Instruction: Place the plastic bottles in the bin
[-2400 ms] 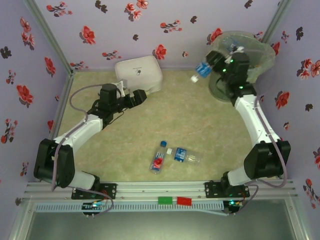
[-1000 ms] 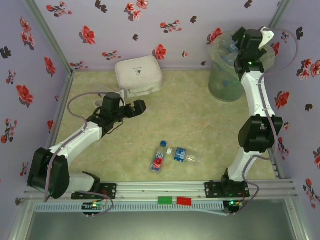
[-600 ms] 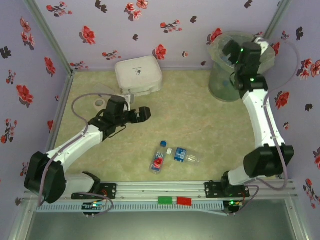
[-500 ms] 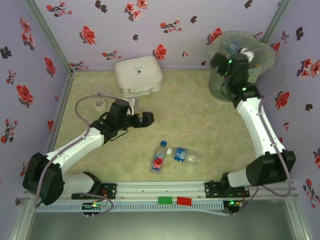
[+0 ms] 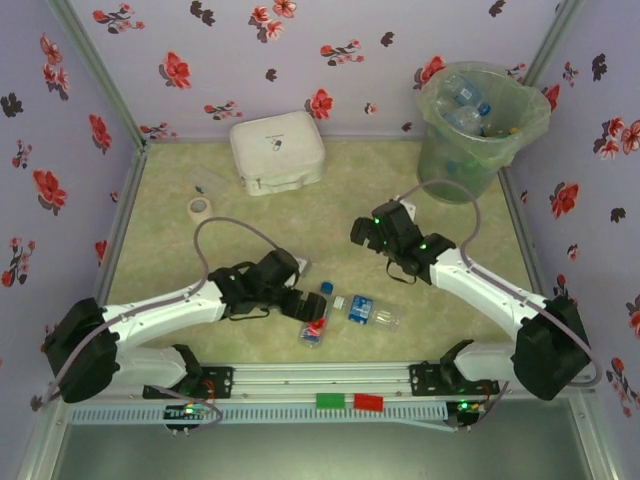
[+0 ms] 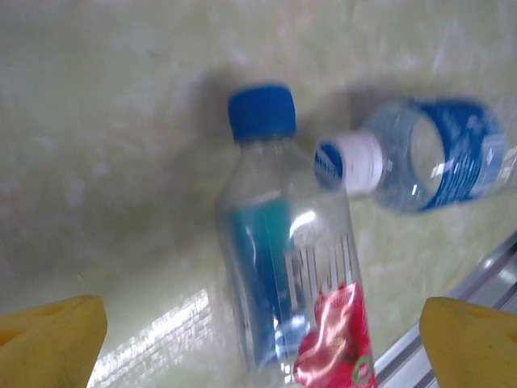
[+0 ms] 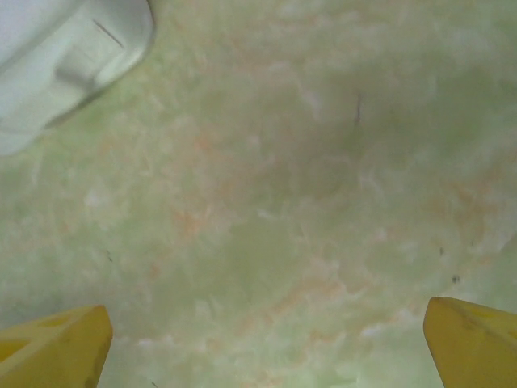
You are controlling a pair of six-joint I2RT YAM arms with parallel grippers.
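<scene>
Two plastic bottles lie near the table's front edge. One is clear with a blue cap and a red label (image 5: pixel 316 320) (image 6: pixel 283 267); the other has a blue label and a white cap (image 5: pixel 368 311) (image 6: pixel 436 158). My left gripper (image 5: pixel 308 305) (image 6: pixel 260 343) is open, its yellow fingertips (image 6: pixel 50 339) spread on either side of the red-labelled bottle, just above it. My right gripper (image 5: pixel 363 232) (image 7: pixel 262 343) is open over bare table, holding nothing. The bin (image 5: pixel 483 118) stands at the back right with several bottles inside.
A white square lidded box (image 5: pixel 277 150) (image 7: pixel 56 48) sits at the back centre. A tape roll (image 5: pixel 200 207) and a clear plastic scrap (image 5: pixel 205 183) lie at the left. A metal rail (image 5: pixel 330 378) runs along the front edge, close to the bottles.
The right arm carried a bottle over the bin, then swung away empty to the table's middle. The left arm moved from beside the white box down to the two bottles.
</scene>
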